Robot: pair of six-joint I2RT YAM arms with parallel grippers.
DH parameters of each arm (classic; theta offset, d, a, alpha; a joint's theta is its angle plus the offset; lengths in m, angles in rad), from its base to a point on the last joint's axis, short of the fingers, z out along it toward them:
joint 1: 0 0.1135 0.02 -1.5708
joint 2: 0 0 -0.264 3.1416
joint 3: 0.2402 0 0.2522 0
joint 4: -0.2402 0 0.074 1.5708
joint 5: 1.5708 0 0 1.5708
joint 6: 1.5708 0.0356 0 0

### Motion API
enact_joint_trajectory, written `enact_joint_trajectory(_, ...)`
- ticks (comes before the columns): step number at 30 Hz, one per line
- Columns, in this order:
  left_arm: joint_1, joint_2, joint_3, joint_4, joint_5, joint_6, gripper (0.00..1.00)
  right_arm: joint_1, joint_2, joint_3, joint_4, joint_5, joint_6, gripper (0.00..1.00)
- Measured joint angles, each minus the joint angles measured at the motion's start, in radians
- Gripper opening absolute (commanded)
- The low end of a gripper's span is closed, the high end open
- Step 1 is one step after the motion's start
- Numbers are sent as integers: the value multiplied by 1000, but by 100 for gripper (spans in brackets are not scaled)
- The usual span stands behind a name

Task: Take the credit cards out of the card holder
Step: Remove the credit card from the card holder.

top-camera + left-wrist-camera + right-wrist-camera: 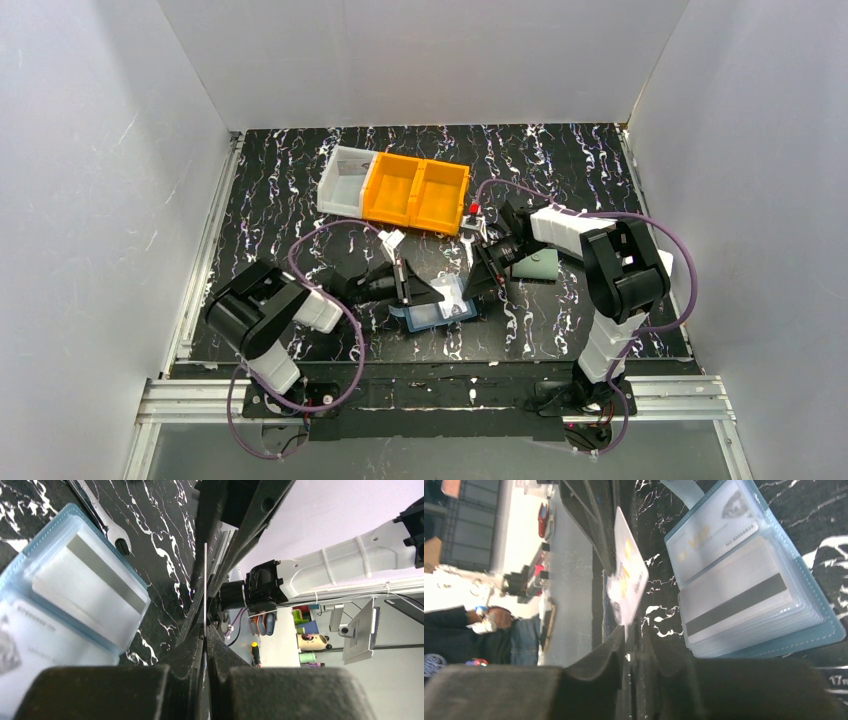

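With the left gripper (205,632), jaws closed, I am gripping one credit card (626,575) edge-on, just beside the open card holder (437,312) on the bench (560,170). The right gripper (626,637) is touching what I judge to be the same card; I cannot tell its grip. I am extracting; the next move calls for carrying the card clear of the holder.

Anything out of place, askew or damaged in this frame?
Nothing looks spilled or damaged. One stray item: a metal wrench lies on the table close to the open card holder, and has no part in pulling cards. The left tool pinches a credit card by its edge, clear of the holder.
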State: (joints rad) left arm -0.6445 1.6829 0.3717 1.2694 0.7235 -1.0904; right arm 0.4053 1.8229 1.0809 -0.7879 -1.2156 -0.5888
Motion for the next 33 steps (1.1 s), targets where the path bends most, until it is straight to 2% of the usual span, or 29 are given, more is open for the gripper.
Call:
enact_joint_trajectory(4, 0, -162, -125, -1, -77, 1, 0, 8, -8, 7, -14, -7, -25, 69)
enact_joint_trajectory(9, -2, -562, -314, -108, -211, 25, 0, 9, -60, 8, -33, -10, -64, 92)
enact_joint_trajectory(14, -23, -983, -364, -299, -385, 51, 0, 23, -101, 1, -27, -32, -85, 98)
enact_joint_trajectory(17, -34, -1110, -364, -330, -458, 63, 0, 52, -106, -12, -25, -51, -105, 98)
enact_joint_trajectory(20, -42, -1128, -364, -359, -513, 70, 0, 79, -108, -23, -26, -83, -126, 98)
enact_joint_trajectory(23, -65, -1077, -359, -381, -557, 82, 0, 86, -108, -21, -70, -129, -201, 98)
enact_joint_trajectory(29, -157, -898, -271, -402, -621, 131, 0, 77, -62, 84, -381, -203, -537, 98)
enact_joint_trajectory(33, -201, -780, -189, -363, -641, 161, 0, 66, -10, 118, -502, -225, -654, 98)
